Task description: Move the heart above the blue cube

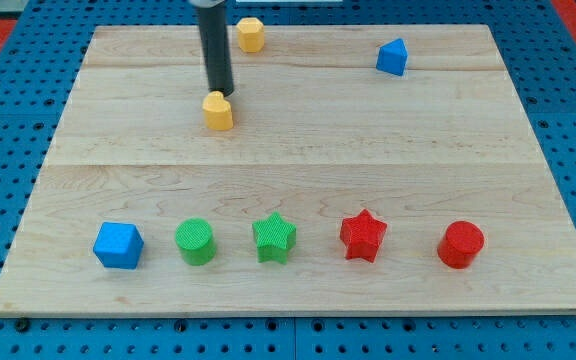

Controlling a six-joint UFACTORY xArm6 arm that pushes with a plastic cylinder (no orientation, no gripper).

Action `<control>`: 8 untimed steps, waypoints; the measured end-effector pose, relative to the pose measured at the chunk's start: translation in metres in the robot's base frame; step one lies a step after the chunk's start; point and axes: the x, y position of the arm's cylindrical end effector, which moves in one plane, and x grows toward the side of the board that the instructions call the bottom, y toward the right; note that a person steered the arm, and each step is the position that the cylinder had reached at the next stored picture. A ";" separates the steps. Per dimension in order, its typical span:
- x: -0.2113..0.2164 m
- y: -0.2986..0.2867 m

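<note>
Mid-push: my tip [222, 92] sits touching the top edge of the yellow heart [218, 111], which lies just below it toward the view's bottom. My end effector is a bare rod, no jaws to open or close. Blue cube [118, 245] is far below and left of my tip. Next: push the heart down-left, stopping short above the cube. Heart looks small, matte, upright on the desk [418, 150].

No text, label, brand, number or sign can be read anywhere in the camera view; the wooden counter [298, 150] bears only its grain; the coloured blocks show plain faces; the blue pegboard [8, 90] around it carries holes but no markings.
</note>
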 end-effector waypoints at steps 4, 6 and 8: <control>0.040 -0.006; 0.047 -0.033; 0.072 0.060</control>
